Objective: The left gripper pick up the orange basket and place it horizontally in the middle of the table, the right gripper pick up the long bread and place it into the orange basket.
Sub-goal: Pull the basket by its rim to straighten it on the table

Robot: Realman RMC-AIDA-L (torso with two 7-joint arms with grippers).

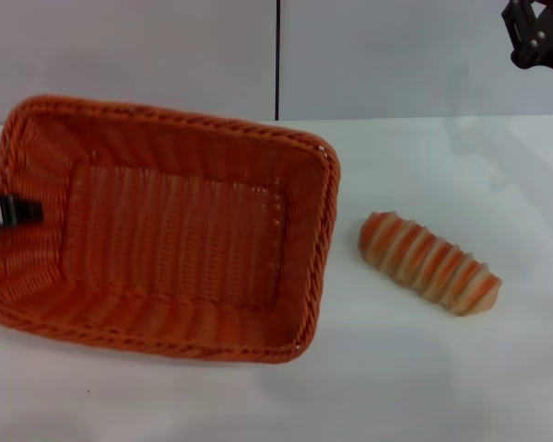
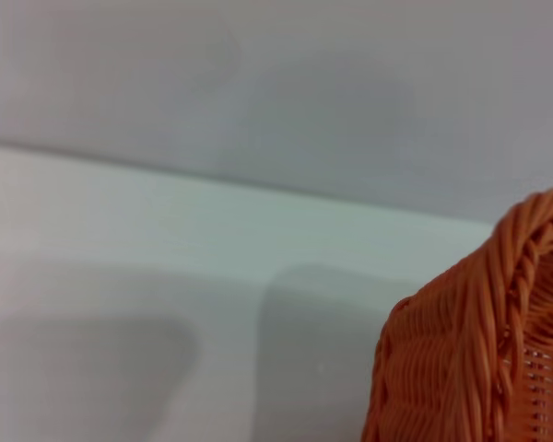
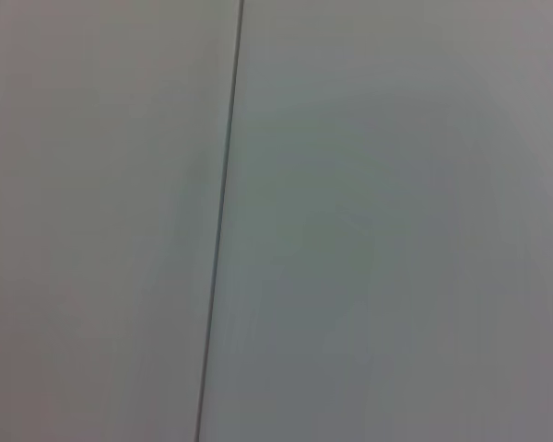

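The orange basket (image 1: pixel 166 230) is held by my left gripper just above the white table (image 1: pixel 424 387), left of centre, its long side running roughly left to right and slightly skewed. The black tip of my left gripper (image 1: pixel 9 212) reaches over the basket's left rim onto its inner wall. A corner of the orange basket (image 2: pixel 470 359) fills the edge of the left wrist view. The long bread (image 1: pixel 429 262), striped orange-brown and cream, lies on the table to the right of the basket, apart from it. My right gripper (image 1: pixel 535 32) hangs high at the far right, well above and behind the bread.
A grey back wall with a dark vertical seam (image 1: pixel 277 60) stands behind the table. The right wrist view shows only that wall and the seam (image 3: pixel 219 221). Bare tabletop lies in front of the basket and around the bread.
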